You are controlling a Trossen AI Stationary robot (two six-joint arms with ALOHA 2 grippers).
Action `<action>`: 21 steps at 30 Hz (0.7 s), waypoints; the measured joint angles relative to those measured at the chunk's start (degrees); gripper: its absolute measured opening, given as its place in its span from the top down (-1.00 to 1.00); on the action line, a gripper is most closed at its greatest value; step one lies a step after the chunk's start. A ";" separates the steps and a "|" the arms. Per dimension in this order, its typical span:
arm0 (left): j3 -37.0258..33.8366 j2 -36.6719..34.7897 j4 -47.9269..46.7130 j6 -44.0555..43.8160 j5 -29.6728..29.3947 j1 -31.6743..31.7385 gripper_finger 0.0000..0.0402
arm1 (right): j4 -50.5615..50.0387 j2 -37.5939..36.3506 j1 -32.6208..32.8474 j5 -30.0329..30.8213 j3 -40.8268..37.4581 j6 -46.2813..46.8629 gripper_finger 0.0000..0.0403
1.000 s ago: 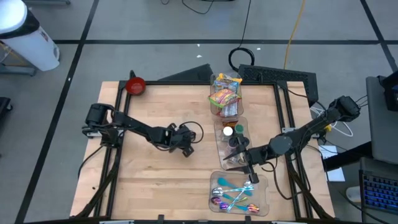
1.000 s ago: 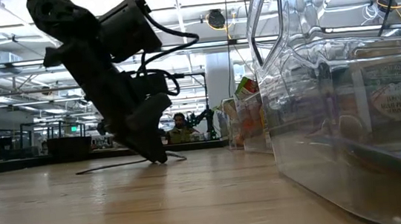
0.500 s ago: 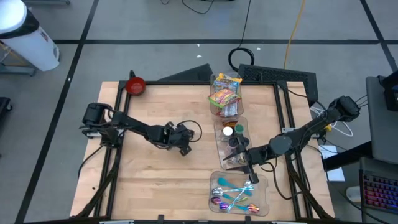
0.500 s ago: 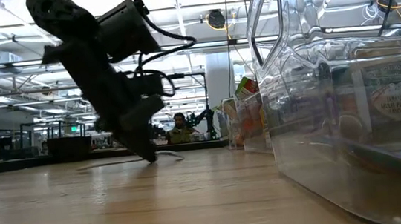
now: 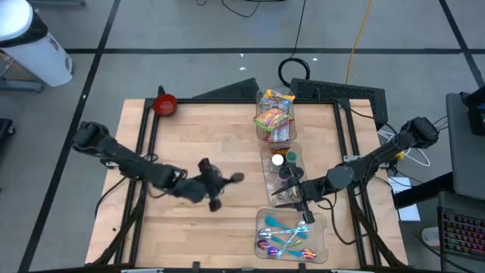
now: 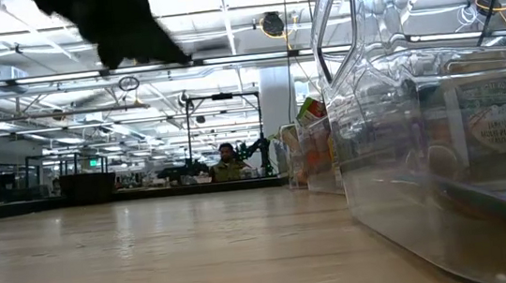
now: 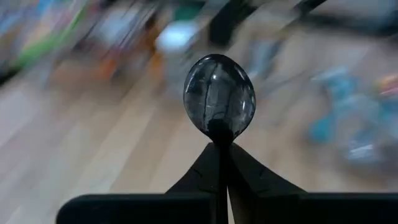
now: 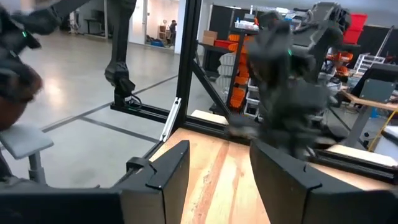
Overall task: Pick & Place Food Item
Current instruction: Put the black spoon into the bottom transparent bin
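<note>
My left gripper [image 5: 213, 199] is clamped tight on the handle of a dark spoon [image 7: 219, 94]; through the left wrist camera I see the two fingers [image 7: 205, 174] pressed together with the glossy bowl of the spoon standing up just past their tips. From overhead, that gripper hangs over the bare wood of the table [image 5: 189, 129], left of the row of clear bins, and the spoon's bowl [image 5: 236, 178] pokes out toward them. At table height only the dark bulk of the left arm [image 6: 113, 24] shows, lifted well clear of the wood.

My right gripper [image 5: 292, 196] sits at the middle clear bin [image 5: 284, 171], its fingers [image 8: 168, 171] parted with nothing between them as far as I can see.

The far bin [image 5: 274, 114] holds the colourful snack packets [image 5: 271, 117]. The middle one holds small containers, one with a white lid [image 5: 277, 160]. The near bin [image 5: 292, 235] holds bright plastic spoons [image 5: 284, 235]. A red bowl [image 5: 164, 105] rests at the table's far left corner.
</note>
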 joint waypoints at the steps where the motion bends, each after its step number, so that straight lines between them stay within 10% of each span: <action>1: 0.00 -0.15 3.54 2.46 0.06 -1.30 0.95 | 0.01 0.00 0.00 0.01 0.00 -0.52 0.21; 11: 0.08 1.69 33.84 20.38 18.47 -6.28 0.95 | 1.82 0.49 -0.02 4.12 -0.02 -2.86 0.14; 21: 0.12 5.53 41.83 14.75 24.79 -3.68 0.95 | 22.86 12.85 0.87 4.18 -0.02 -17.98 -0.22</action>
